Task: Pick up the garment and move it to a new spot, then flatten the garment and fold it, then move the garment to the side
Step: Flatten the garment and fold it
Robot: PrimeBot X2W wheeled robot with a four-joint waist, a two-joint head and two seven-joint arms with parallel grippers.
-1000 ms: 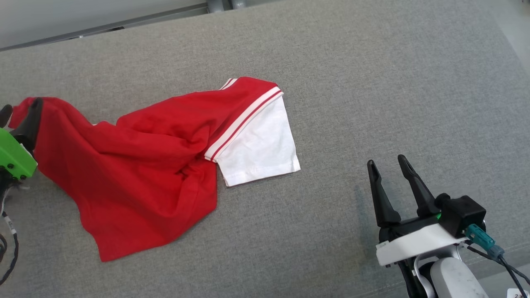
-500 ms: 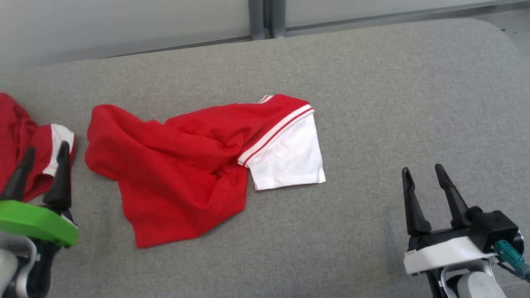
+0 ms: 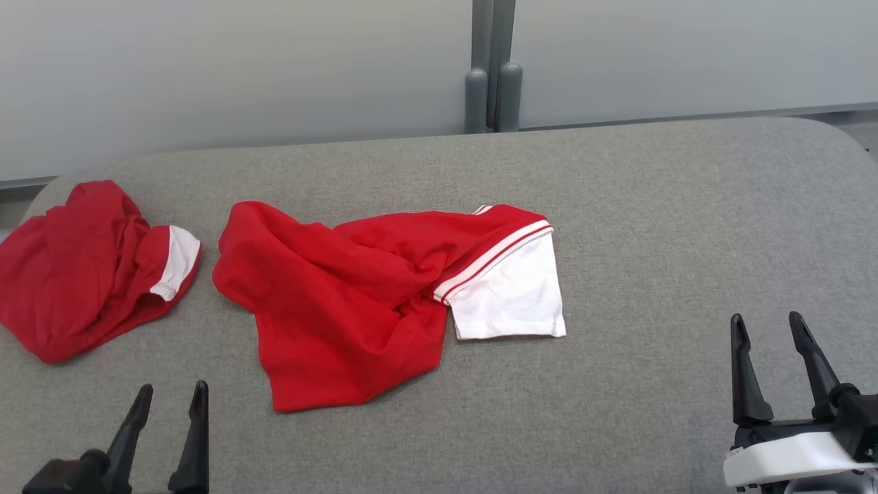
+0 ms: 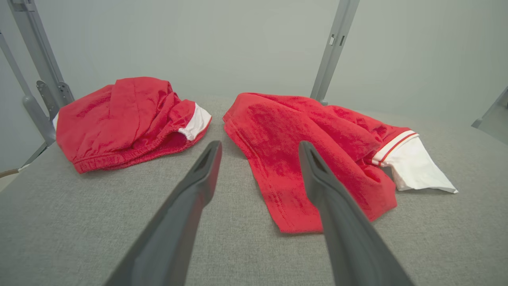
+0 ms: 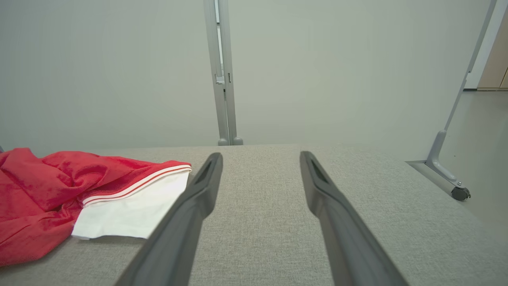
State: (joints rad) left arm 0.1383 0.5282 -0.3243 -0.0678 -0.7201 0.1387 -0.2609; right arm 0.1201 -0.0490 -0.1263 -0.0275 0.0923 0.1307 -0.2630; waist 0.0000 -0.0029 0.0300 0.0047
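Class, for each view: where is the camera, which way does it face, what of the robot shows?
Head view: head-mounted, facing down at the grey fabric surface; open left hand, open right hand.
Left wrist view: wrist-mounted, along its fingers toward the crumpled red shirt with white sleeve.
Right wrist view: wrist-mounted, along its fingers across the surface.
Shared: the shirt.

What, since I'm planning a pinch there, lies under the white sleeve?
The white sleeve lies flat on the grey cushion; only that cushion shows around its free edges. Anything directly beneath the cloth is covered.
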